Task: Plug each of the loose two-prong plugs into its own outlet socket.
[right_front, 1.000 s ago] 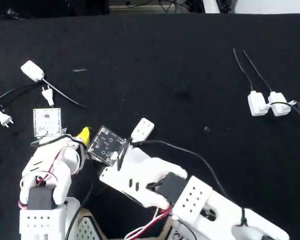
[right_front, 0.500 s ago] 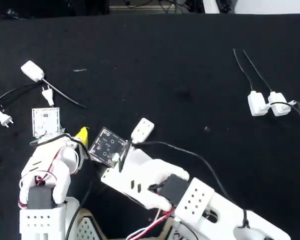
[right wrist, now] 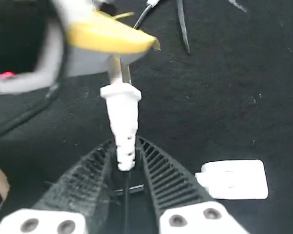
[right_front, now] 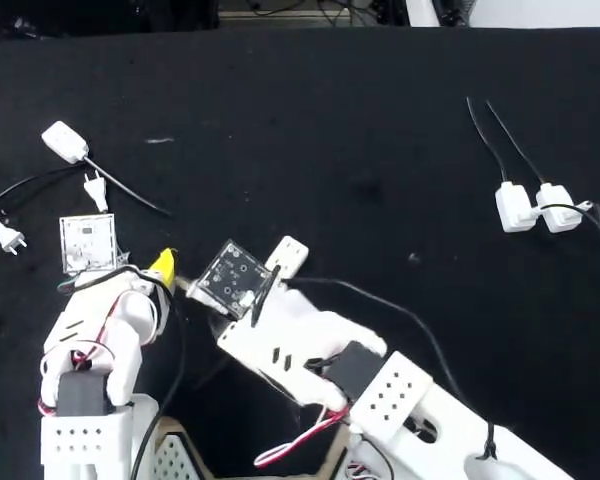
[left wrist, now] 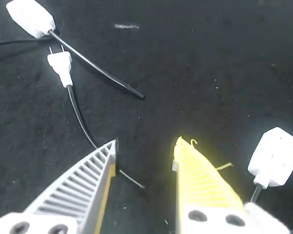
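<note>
My right gripper (right wrist: 125,146) is clamped on a white plug (right wrist: 121,112), prongs out ahead of its fingertips; over the last second I have drawn that wrist to the right, so the prongs now sit a little clear of the yellow finger of the left gripper (left wrist: 144,146); that one hangs open and empty; the outlet socket (right wrist: 232,179) lies off beside my right fingers, so I judge the plug needs turning toward it.

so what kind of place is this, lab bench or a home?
Probably a lab test bench: black-covered table, left arm and right arm, a loose plug and outlet socket laid out on it.
</note>
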`<act>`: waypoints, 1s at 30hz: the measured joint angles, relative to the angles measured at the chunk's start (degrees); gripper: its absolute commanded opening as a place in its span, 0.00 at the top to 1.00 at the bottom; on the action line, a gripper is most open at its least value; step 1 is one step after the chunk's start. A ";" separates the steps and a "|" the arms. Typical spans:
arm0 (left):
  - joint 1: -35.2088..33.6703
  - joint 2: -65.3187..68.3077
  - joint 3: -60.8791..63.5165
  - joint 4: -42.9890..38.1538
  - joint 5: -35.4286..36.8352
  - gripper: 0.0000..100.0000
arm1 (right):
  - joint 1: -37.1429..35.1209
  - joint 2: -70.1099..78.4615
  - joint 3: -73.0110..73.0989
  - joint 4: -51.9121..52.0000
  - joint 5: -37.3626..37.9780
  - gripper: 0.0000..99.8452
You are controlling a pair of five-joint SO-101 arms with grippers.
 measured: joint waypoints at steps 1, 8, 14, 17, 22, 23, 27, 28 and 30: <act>0.00 0.09 0.44 -0.53 0.00 0.80 | -0.18 0.00 0.00 -0.18 0.00 0.99; 0.00 0.09 0.62 -1.23 1.93 0.80 | -0.35 12.13 -1.05 -5.54 -0.09 0.99; 0.09 0.09 2.11 -1.23 2.20 0.80 | -0.35 27.60 -7.47 -8.79 -0.09 0.99; -1.76 0.09 2.90 -1.23 2.20 0.80 | -0.35 32.44 -9.49 -10.81 -0.09 0.98; -7.91 0.09 2.90 -1.23 2.20 0.80 | 0.70 38.86 -13.63 -11.08 0.00 0.90; -8.97 0.09 2.90 -1.23 2.20 0.80 | 1.41 40.09 -14.51 -11.08 -0.26 0.90; -12.57 0.09 2.90 -1.23 2.20 0.80 | 2.11 46.68 -18.73 -11.08 -2.64 0.90; -13.36 0.09 2.90 -1.23 2.20 0.80 | 2.11 48.35 -20.22 -10.73 -2.81 0.90; -14.68 0.09 2.90 -1.23 2.20 0.80 | 2.11 51.60 -23.65 -8.44 -3.25 0.90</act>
